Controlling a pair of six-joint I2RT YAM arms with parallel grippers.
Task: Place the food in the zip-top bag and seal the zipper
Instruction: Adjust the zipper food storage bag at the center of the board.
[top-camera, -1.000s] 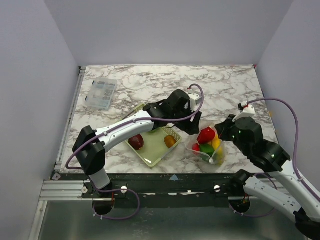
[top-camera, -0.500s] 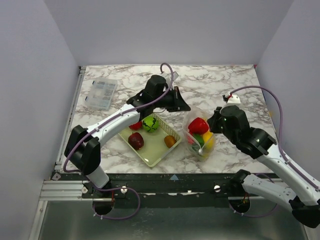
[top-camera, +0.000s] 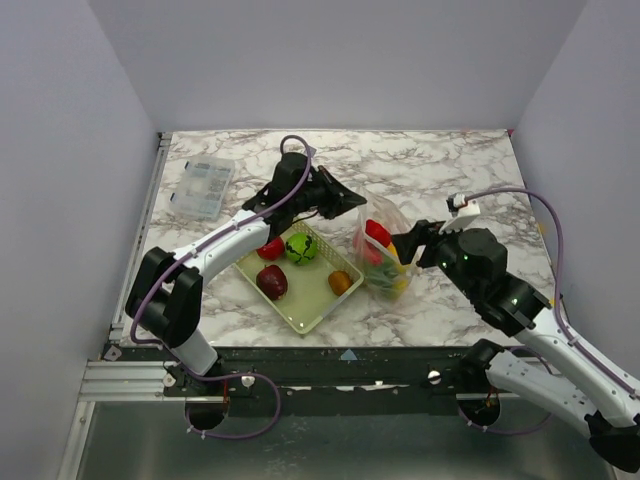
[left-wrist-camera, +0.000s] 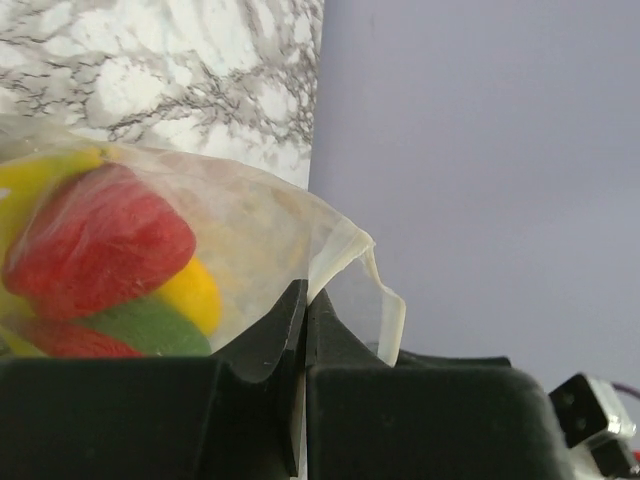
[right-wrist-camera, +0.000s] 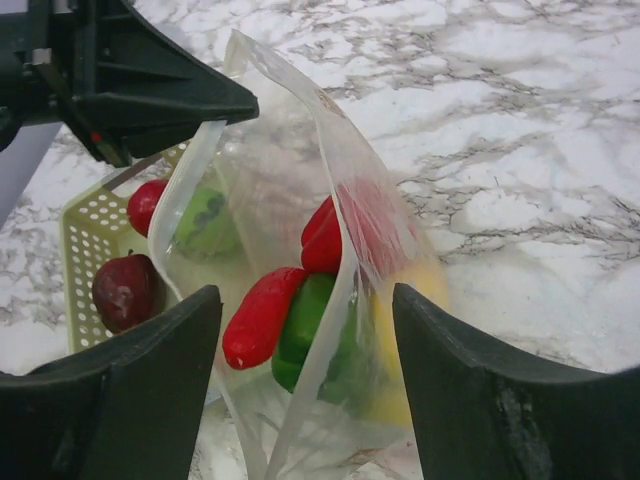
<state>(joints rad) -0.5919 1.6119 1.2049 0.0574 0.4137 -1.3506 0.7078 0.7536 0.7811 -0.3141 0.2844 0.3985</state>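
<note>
The job looks about half done. The left claw (left-wrist-camera: 303, 310) is clenched on one lip of the zip-top bag (right-wrist-camera: 270, 180), holding its mouth up off the worktop (top-camera: 450, 170). The right claw (right-wrist-camera: 305, 292) is released, its fingers spread wide on either side of the bag without touching it.

Just below and ahead of the right claw, inside the bag, lie a red pepper (right-wrist-camera: 335, 230), a red chili (right-wrist-camera: 258, 315), a green pepper (right-wrist-camera: 305, 320) and a yellow piece (left-wrist-camera: 190, 295).

Left to do: four pieces sit in the mesh basket (right-wrist-camera: 85, 230), below the left claw and beside the bag. They are a dark red fruit (right-wrist-camera: 122, 290), a round green fruit (top-camera: 300, 247), an orange fruit (top-camera: 340, 283) and a small red one (top-camera: 270, 250). The zipper (right-wrist-camera: 285, 73) along the mouth gapes, so sealing has not begun.

A clear compartment box (top-camera: 205, 187) lies well apart, beyond the left claw's arm. Nothing blocks the mouth, though the left arm reaches across the basket, which may crowd the next pick
</note>
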